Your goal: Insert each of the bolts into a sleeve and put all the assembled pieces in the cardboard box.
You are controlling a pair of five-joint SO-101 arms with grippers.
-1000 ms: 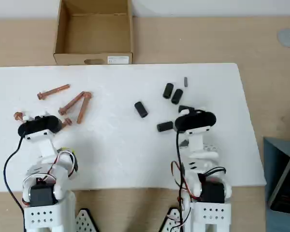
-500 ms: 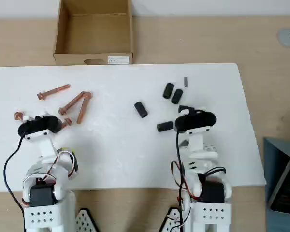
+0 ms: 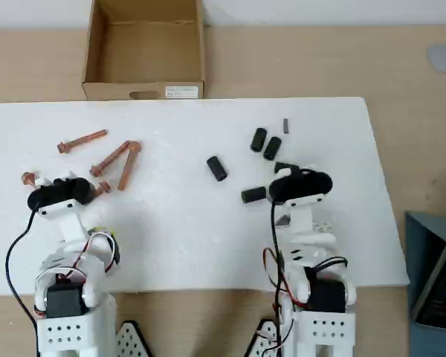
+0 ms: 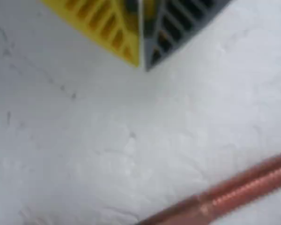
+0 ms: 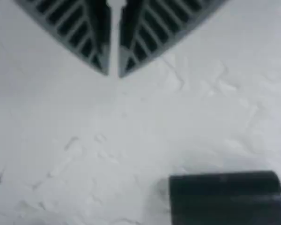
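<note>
Left and right jaws closed

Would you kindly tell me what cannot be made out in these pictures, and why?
High view: a dark piece is half covered by the right arm; sleeve or not, unclear.
High view: a small grey piece is too small to identify.
Left wrist view: the copper threaded bolt is blurred and cut off by the edge, its head unseen.
Right wrist view: the black cylindrical sleeve is cut by the edge, its bore hidden.

loose copper bolts [image 3: 82,140], black sleeves [image 3: 217,168], empty box [image 3: 144,91]
</note>
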